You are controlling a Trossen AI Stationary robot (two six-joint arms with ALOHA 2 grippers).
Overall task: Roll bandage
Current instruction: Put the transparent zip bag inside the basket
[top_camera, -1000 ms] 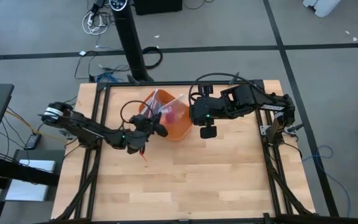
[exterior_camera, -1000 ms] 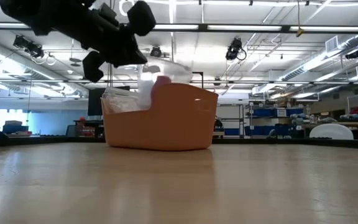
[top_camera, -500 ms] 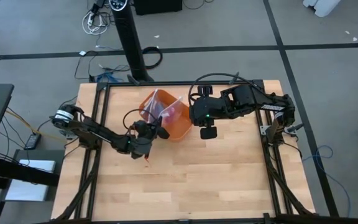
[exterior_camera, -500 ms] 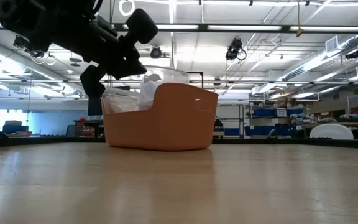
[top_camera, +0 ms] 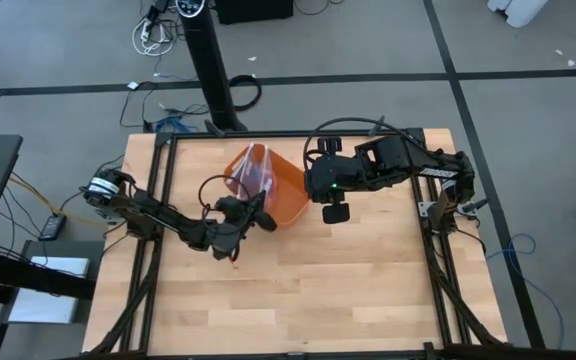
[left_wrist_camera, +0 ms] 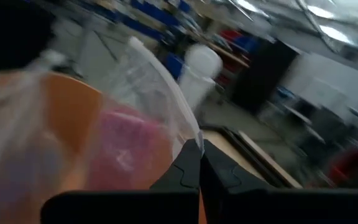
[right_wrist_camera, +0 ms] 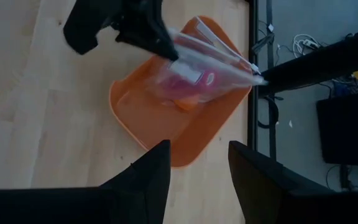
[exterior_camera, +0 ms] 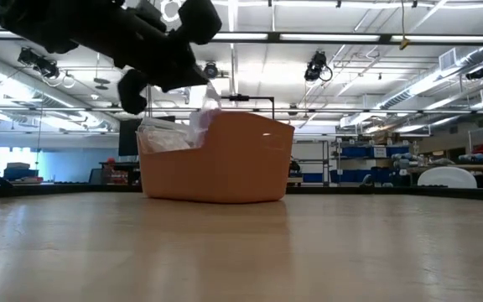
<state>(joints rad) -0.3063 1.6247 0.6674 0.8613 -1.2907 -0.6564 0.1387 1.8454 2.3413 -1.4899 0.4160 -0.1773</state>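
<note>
The light wooden tabletop (top_camera: 298,290) is sitting in a big room with a grey floor (top_camera: 528,40) and bright ceiling lights (exterior_camera: 350,38). An orange plastic bin (exterior_camera: 220,159) is standing just in front of both grippers. The left gripper (right_wrist_camera: 169,51) is pinching the rim of a clear crinkly plastic bag (right_wrist_camera: 219,65) with closed fingers. The pink bandage (right_wrist_camera: 188,87) is lying inside that bag, beyond the left gripper. The right gripper (right_wrist_camera: 194,168) is hanging above the bin with fingers apart, holding nothing.
</note>
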